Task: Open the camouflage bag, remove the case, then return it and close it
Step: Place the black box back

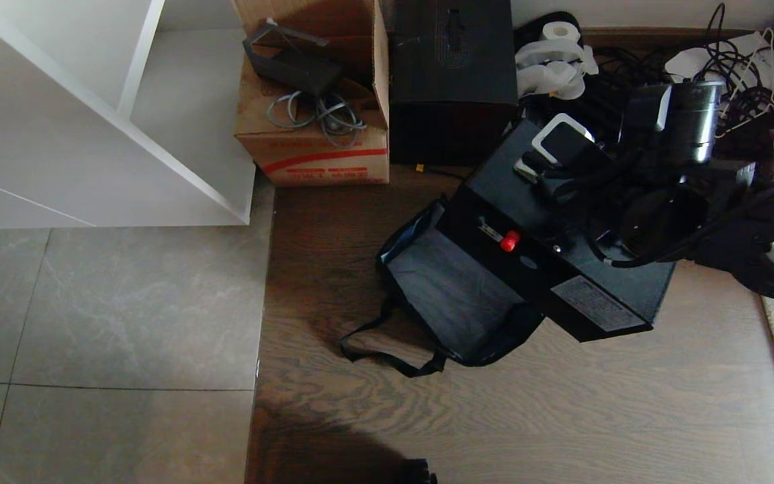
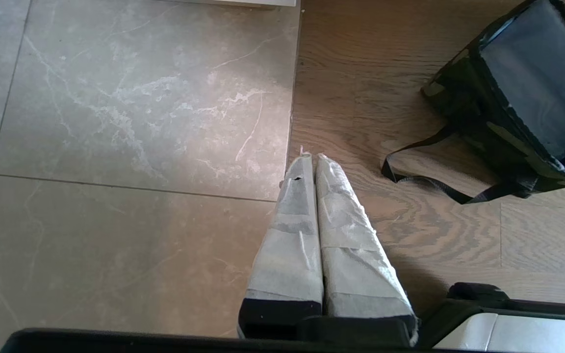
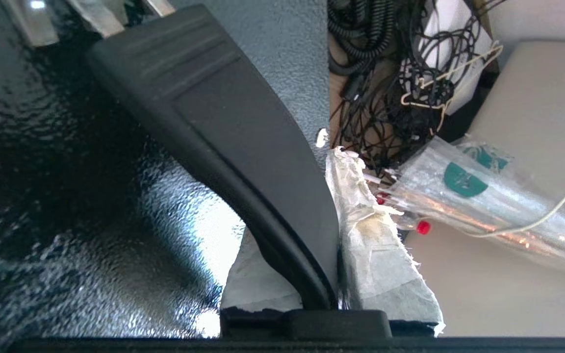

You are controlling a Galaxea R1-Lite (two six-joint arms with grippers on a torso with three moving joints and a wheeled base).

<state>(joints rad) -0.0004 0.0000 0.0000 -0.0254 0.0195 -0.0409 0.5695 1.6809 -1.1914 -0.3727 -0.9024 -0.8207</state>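
Rigid, probably heavy black case (image 1: 562,269) carried by its handle (image 3: 243,147), right gripper (image 3: 334,235) clamped on it; left gripper (image 2: 314,162) closed, empty.

A brown cardboard box (image 1: 313,134) with grey cables (image 1: 316,111) is seen at the top middle. A tall black box (image 1: 453,81) stands just beside it. White paper rolls (image 1: 555,60) and tangled black wires (image 1: 729,60) lie at the upper right.

Count: 1 camouflage bag (image 1: 454,296), 1 case (image 1: 562,262) w/ 1 handle (image 3: 243,142), 1 cardboard box (image 1: 313,134), 1 taller black box (image 1: 453,81), several paper rolls (image 1: 558,31), 2 grippers: left (image 2: 310,159), right (image 3: 331,162).
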